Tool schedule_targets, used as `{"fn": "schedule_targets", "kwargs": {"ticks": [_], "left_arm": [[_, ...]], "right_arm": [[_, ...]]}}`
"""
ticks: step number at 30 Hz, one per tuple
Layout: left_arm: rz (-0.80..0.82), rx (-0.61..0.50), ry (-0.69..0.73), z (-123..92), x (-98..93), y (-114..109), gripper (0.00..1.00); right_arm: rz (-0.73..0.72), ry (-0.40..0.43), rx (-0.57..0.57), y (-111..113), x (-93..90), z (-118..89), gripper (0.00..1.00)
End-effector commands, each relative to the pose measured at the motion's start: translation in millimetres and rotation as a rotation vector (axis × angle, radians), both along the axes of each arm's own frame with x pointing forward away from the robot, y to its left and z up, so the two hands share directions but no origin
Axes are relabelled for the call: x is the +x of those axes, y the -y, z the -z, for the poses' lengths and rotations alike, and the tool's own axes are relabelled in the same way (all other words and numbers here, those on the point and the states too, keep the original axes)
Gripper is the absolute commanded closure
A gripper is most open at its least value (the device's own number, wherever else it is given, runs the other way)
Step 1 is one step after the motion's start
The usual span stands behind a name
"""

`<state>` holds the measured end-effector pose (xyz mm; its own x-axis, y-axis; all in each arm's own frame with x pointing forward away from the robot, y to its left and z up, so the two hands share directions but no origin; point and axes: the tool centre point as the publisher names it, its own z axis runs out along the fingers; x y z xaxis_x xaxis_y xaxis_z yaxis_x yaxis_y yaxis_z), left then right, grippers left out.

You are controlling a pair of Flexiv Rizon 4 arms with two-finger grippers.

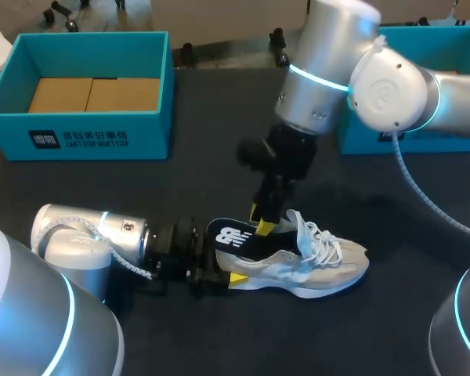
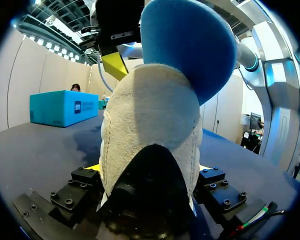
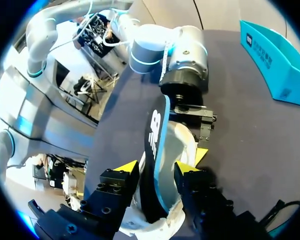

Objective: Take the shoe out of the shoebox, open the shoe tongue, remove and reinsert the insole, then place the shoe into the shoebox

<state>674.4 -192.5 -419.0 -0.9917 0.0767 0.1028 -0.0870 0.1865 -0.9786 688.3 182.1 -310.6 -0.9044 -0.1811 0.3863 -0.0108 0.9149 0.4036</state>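
Nearest me, my left gripper (image 1: pixel 225 270) is clenched on the heel of the pale shoe (image 1: pixel 313 262), which rests on the dark table (image 1: pixel 78 188) with its toe pointing away from those fingers. Just above that heel, my right gripper (image 3: pixel 156 169) pinches the dark insole (image 1: pixel 233 235), which stands partly out of the shoe with a white logo on its face. Well beyond both grippers sits an open teal shoebox (image 1: pixel 78 129) with a black label printed on its near wall, and a second teal box (image 1: pixel 423 133) behind my right arm.

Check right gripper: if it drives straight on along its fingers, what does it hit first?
The right gripper points down into the shoe, with the insole held between its fingers. Going straight on, it would likely meet the shoe's collar first; depth is unclear.
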Motion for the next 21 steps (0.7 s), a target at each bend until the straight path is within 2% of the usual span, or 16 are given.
{"fn": "schedule_targets", "kwargs": {"ticks": [1,9,21], "left_arm": [[0.001,0.002,-0.001,1,0.8,0,1.0],[0.001,0.002,-0.001,1,0.8,0,1.0],[0.001,0.002,-0.001,1,0.8,0,1.0]], "right_arm": [[0.012,0.0,0.002,-4,-5.9,5,0.55],[0.021,-0.013,0.022,-7,-4.1,15,0.56],[0.088,-0.066,0.05,-4,-11.6,21,0.6]]}}
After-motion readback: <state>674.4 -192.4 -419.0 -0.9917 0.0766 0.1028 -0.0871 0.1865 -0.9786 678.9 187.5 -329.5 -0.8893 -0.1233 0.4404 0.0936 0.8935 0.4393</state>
